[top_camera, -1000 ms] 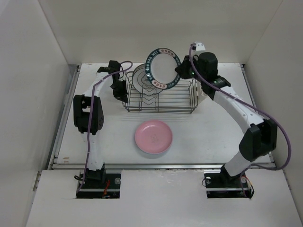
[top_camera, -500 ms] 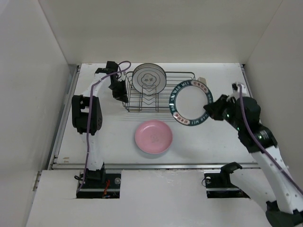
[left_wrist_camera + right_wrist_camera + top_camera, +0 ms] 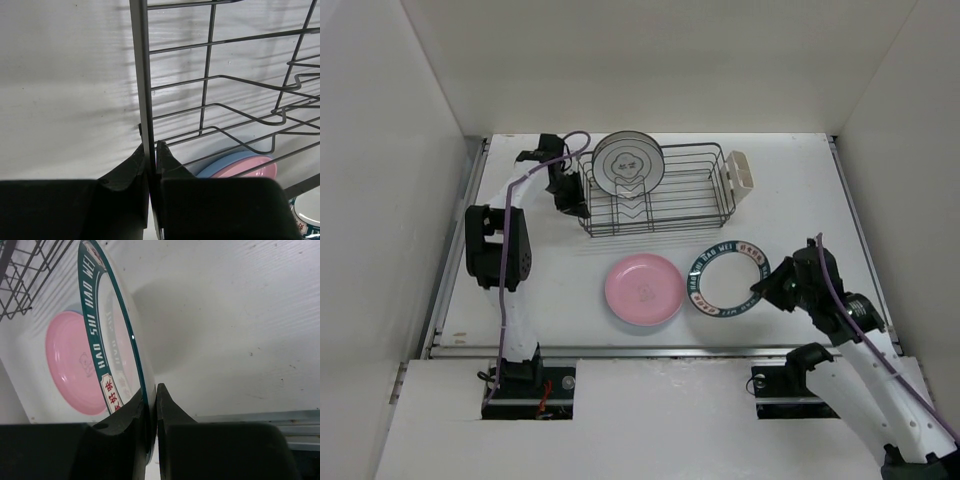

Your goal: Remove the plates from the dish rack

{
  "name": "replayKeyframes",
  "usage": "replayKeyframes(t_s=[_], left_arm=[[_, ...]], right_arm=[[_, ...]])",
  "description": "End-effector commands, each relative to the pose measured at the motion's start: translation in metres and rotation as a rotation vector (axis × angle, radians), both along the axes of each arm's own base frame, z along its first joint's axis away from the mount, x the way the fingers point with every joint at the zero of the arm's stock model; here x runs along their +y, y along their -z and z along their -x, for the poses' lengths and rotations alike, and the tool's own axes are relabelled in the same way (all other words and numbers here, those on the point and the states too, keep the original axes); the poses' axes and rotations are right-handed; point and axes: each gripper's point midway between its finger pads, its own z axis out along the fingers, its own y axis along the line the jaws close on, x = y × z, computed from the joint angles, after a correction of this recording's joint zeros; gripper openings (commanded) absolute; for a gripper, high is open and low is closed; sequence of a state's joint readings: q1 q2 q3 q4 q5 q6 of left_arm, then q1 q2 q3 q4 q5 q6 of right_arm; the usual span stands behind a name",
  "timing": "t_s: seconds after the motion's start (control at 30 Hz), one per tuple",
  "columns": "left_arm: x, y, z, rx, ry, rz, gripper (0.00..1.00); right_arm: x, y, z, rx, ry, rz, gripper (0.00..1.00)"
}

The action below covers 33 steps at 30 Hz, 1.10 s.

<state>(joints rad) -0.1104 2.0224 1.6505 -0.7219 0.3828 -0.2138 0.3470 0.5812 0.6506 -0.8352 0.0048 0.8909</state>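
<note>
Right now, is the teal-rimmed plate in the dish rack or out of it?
Out. The right gripper holds the teal-rimmed plate by its rim, apart from the dish rack, beside the pink plate.

White tabletop point(image 3: 790, 190), matte, with a few faint specks. Plain off-white panels close it in: left wall point(image 3: 380, 200), back wall point(image 3: 650, 60), right wall point(image 3: 910, 150). A metal rail point(image 3: 650, 350) runs along the near edge, with a pale board point(image 3: 660, 420) in front. Light is even and the shadows soft.

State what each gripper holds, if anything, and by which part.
The right gripper pinches the teal-rimmed plate at its rim. The left gripper is shut on the top rim bar at the left end of the dish rack.
</note>
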Motion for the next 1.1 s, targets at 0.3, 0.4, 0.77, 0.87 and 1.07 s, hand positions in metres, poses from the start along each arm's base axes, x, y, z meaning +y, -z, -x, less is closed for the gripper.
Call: replayKeyframes(t_s=[0.3,0.4,0.77,0.87,1.07], left_arm=[[0.022,-0.014,0.037,0.0,-0.034,-0.042,0.0],[0.023,-0.011,0.035,0.011,-0.017,-0.048,0.0],[-0.009,-0.016,-0.018,0.027,0.146,-0.049,0.0],[-0.013,-0.02,-0.022,0.013,0.138,-0.027,0.0],[-0.011,-0.012,-0.028,0.005,0.144,-0.043,0.0]], right_arm=[[-0.028,-0.019,-0.055,-0.111,0.364,-0.029,0.0],[-0.023,-0.004,-0.062,-0.099,0.355,-0.031,0.05],[-0.027,0.041,-0.048,0.041,0.402,-0.014,0.41],[-0.035,0.04,-0.045,0.043,0.432,0.009,0.62],[-0.039,0.045,-0.044,0.072,0.462,0.033,0.87]])
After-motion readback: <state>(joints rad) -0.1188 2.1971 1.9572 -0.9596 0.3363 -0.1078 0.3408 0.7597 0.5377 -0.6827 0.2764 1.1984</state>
